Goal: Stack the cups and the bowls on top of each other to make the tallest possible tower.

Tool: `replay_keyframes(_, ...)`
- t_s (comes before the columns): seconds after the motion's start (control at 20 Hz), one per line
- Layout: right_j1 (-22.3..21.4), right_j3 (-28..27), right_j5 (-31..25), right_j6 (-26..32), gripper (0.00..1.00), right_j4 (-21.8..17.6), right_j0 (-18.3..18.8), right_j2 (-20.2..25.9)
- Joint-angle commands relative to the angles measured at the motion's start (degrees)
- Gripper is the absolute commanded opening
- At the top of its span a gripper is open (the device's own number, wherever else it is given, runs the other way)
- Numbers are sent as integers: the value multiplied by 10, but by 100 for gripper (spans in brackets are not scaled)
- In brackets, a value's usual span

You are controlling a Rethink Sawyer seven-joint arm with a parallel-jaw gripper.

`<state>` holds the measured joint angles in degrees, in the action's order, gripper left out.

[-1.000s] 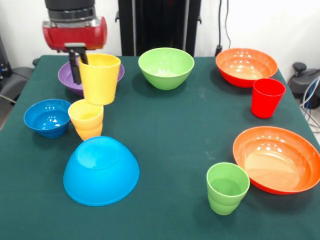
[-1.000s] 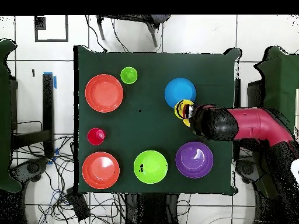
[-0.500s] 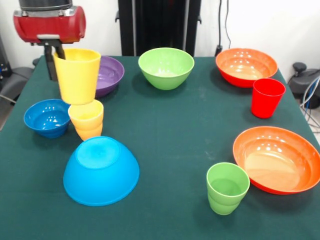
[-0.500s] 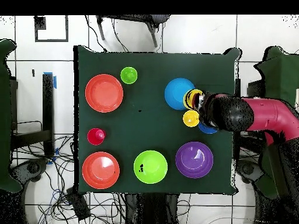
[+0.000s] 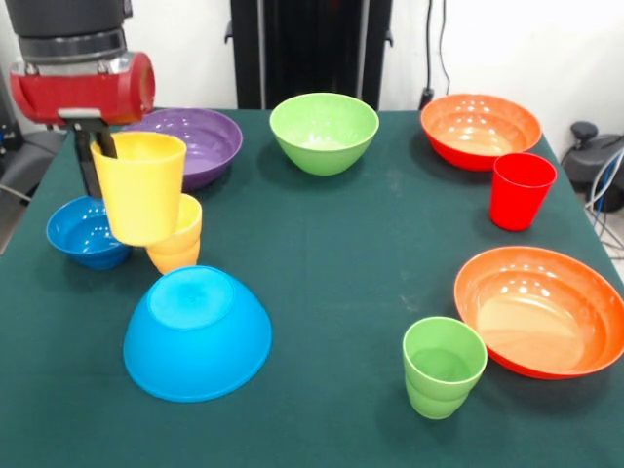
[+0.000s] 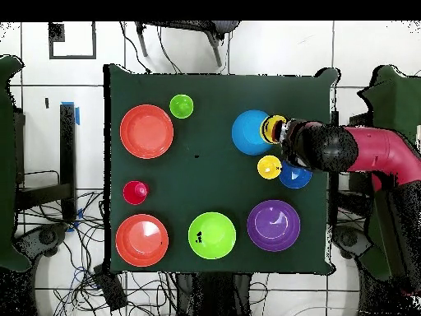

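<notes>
Gripping a yellow cup (image 5: 141,187) by its rim, the fingers (image 5: 96,156) were clamped on its wall at the left of the frame, holding it clear of the counter (image 5: 331,253). It hung just above and left of the upturned light-blue bowl (image 5: 197,331), overlapping the second yellow cup (image 5: 180,244) and the small dark-blue bowl (image 5: 83,234). Lowered off-centre, it could slide off the bowl's narrow base, or clip that standing cup.

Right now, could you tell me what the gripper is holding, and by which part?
The gripper holds a yellow cup by its rim, lifted off the table.
</notes>
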<state>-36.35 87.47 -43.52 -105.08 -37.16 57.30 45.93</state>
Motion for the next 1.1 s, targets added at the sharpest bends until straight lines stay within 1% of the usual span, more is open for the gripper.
replay_keyframes(0.05,53,-21,-41,220,0,-50,-19,10)
replay_keyframes(0.2,45,-13,-38,220,0,-47,-13,17)
replay_keyframes(0.4,28,5,-39,201,0,-46,-18,14)
replay_keyframes(0.5,27,5,-54,196,0,-43,-23,8)
replay_keyframes(0.65,39,2,-48,206,0,-56,-22,2)
replay_keyframes(0.9,71,-13,-11,215,0,-89,-18,-5)
replay_keyframes(1.1,85,-21,-2,213,0,-100,-16,-1)
